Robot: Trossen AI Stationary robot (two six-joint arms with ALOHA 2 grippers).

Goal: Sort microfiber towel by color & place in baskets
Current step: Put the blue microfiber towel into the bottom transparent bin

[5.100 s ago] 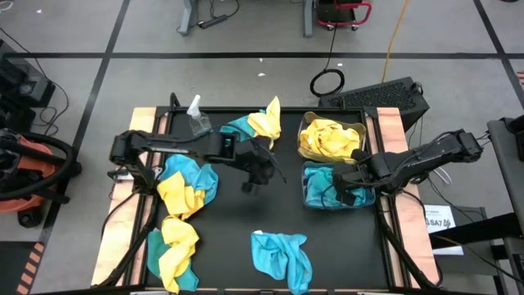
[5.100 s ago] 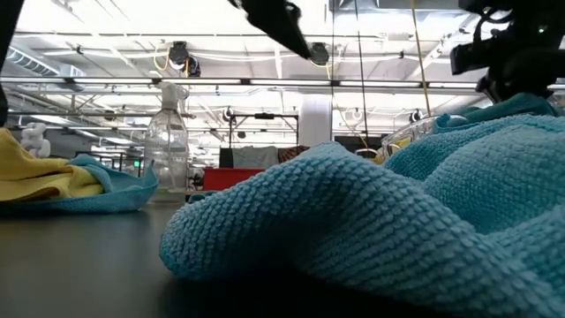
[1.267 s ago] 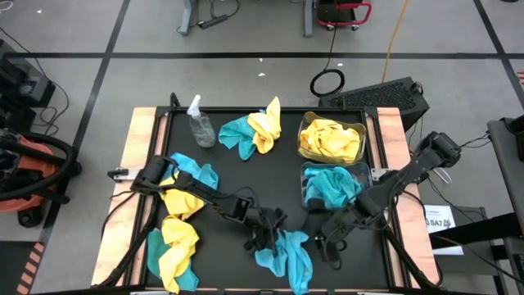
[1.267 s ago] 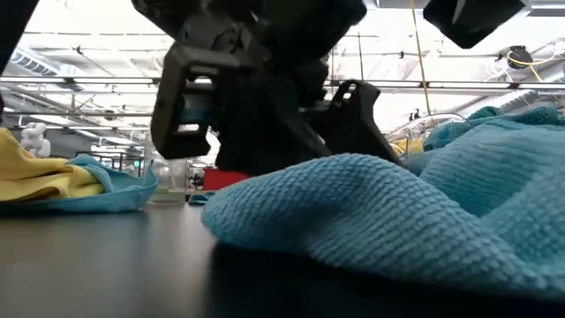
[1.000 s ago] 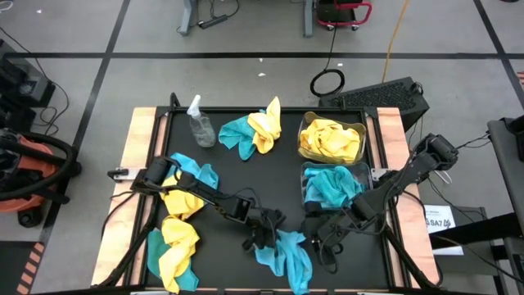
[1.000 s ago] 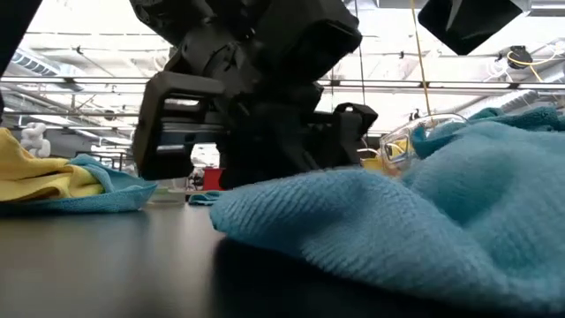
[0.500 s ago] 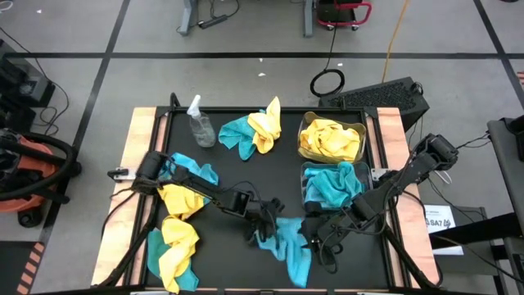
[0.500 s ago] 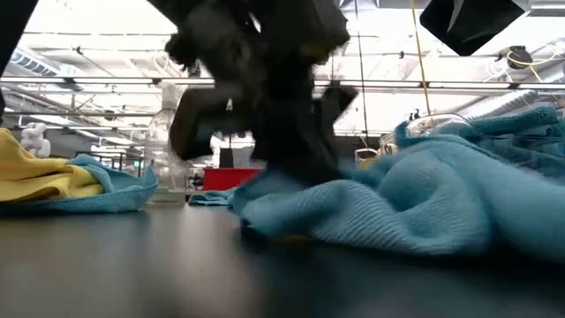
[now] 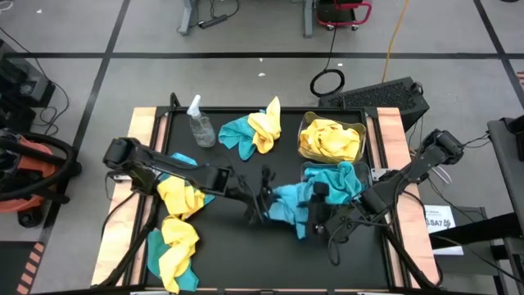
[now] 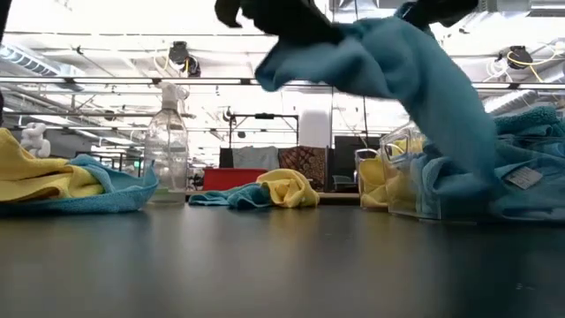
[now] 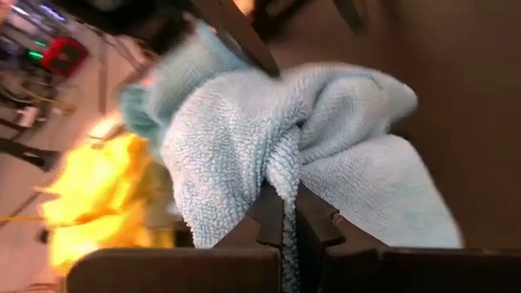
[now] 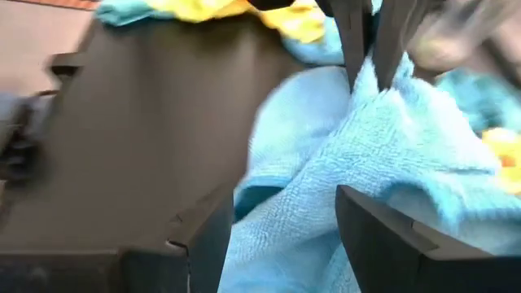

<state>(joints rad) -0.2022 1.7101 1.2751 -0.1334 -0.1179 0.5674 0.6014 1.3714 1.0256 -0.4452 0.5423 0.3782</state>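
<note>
One teal towel (image 9: 288,201) lifted — pinched in left claw (image 9: 264,202), right claw (image 9: 321,220) agape beside it.

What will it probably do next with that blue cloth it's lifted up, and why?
Probably carry it right, over the blue-filled basket, then let go. The left end effector is shut on the teal towel, which hangs above the table beside that basket; the other basket holds yellow.

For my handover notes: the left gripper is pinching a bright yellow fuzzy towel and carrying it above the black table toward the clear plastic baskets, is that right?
Not quite: the fuzzy towel pinched in the left gripper is teal blue, not bright yellow, as the left wrist view shows. The rest holds: in the low view it hangs above the black table, close to the clear plastic baskets.
</note>
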